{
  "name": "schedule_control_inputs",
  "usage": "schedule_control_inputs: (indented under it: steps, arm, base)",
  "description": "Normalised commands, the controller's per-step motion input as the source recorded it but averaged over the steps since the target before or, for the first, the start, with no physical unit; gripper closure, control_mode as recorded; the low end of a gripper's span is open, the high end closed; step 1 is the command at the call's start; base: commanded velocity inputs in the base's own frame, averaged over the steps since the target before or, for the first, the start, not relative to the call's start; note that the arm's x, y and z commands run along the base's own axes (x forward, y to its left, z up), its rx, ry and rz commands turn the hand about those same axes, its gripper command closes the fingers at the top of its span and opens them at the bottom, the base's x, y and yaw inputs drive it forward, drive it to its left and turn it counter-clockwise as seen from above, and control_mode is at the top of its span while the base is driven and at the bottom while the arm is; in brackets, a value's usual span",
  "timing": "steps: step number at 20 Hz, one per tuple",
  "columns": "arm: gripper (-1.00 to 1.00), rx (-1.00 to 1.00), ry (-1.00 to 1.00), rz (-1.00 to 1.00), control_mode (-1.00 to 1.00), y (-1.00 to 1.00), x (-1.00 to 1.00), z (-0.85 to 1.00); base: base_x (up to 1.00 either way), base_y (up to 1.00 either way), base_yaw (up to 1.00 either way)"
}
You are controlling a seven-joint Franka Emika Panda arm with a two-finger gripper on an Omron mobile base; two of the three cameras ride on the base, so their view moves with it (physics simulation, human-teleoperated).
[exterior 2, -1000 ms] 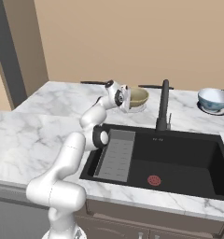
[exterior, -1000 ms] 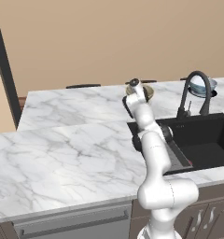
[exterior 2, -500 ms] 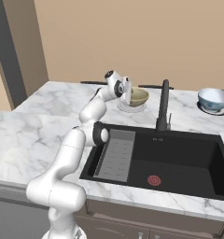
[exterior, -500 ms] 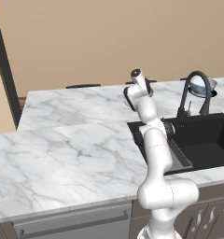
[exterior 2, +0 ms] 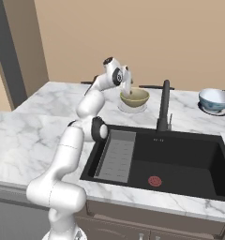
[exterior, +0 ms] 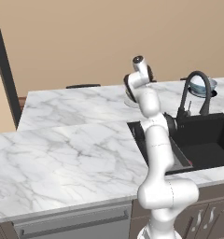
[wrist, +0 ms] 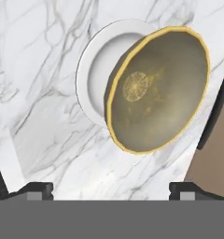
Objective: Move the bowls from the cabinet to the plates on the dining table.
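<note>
Bowls are what the task is about, and both now stand on the tabletop [exterior 2: 34,110]. The olive bowl [exterior 2: 134,97] sits on the pale plate [exterior 2: 131,108] beyond the sink's [exterior 2: 170,164] left end, near the far edge. In the hand view this bowl [wrist: 158,88] covers much of its plate [wrist: 93,77] and looks shifted toward one side, with a crescent of plate left bare; whether that is true offset or only the slanted camera cannot be told. The patterned bowl [exterior 2: 214,99] rests on a dark-rimmed plate [exterior 2: 201,107] past the faucet [exterior 2: 164,105], well apart from the first pair. From the left base view it [exterior: 200,85] shows behind the faucet's arch [exterior: 196,91].

The gripper [exterior 2: 126,82] hangs just above and beside the olive bowl, its jaws spread wide with nothing between them. In the hand view the fingertips [wrist: 35,189] stand far apart at the bottom, clear of the bowl's rim, which fits a bowl set down and let go rather than one about to be lifted. Each bowl rests upright on its own plate, so the task looks as good as finished. What seems left is for the arm [exterior: 153,130] to draw back without knocking the olive bowl, which sits close to the fingers.
</note>
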Motion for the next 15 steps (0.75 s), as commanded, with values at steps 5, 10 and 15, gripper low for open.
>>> schedule_control_inputs:
  steps: [5, 10, 15]
  arm:
    - [-1.00, 0.02, 0.04, 0.00, -1.00, 0.17, -0.57, 0.58]
    - [-1.00, 0.02, 0.00, 0.00, -1.00, 0.16, -0.68, 0.46]
    - [-1.00, 0.01, -0.02, 0.00, -1.00, 0.19, -0.75, 0.36]
  base:
    - [0.00, 0.00, 0.00]
    - [0.00, 0.00, 0.00]
    - [0.00, 0.00, 0.00]
